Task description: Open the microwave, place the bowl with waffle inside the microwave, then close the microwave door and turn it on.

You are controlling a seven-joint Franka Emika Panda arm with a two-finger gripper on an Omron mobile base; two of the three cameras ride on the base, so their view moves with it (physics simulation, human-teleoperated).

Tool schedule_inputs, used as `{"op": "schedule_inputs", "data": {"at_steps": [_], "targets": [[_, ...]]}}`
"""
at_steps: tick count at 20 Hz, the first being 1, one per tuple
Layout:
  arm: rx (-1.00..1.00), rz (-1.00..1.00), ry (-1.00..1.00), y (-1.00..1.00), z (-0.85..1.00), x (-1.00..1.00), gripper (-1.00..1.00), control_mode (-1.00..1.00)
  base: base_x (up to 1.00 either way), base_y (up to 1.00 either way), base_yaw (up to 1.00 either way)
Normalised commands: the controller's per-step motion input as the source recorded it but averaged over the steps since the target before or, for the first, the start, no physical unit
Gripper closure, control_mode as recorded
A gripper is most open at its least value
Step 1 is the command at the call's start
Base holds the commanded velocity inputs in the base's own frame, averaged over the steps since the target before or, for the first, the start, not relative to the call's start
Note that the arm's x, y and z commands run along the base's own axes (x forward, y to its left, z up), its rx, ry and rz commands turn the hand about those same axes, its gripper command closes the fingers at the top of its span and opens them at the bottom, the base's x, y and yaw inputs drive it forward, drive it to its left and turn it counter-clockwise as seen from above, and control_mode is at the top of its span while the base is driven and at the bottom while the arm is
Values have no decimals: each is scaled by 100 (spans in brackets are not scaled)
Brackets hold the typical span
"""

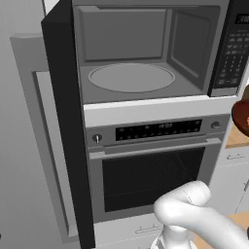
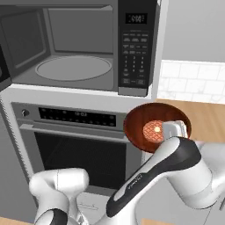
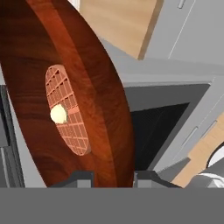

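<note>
Microwave: open, grey cavity bare, round turntable pale and flat; black keypad panel on its right side.
Microwave door: swung wide to the left, seen edge-on as a tall black slab.
Bowl: glossy reddish-brown, wood-grained, round with a broad rim; held in the air in front of the wooden counter, at about 5 o'clock from the keypad in the right base view.
Waffle: round, pinkish-tan grid pattern, a pale yellow dab at its centre, lying in the bowl's bottom.
Gripper: fingers pinched close on the bowl's rim, one either side.
Oven: silver, closed, directly below the microwave.
</note>
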Motion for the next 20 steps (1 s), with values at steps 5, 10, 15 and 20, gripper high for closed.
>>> {"op": "schedule_inputs", "data": {"at_steps": [5,10,15,20], "targets": [[-8,-1,0,100,42,0,100,-100,0,0,0],[-2,0,0,100,46,0,100,-100,0,0,0],[-1,0,0,100,45,0,100,-100,0,0,0],[0,0,0,100,46,0,100,-100,0,0,0]]}}
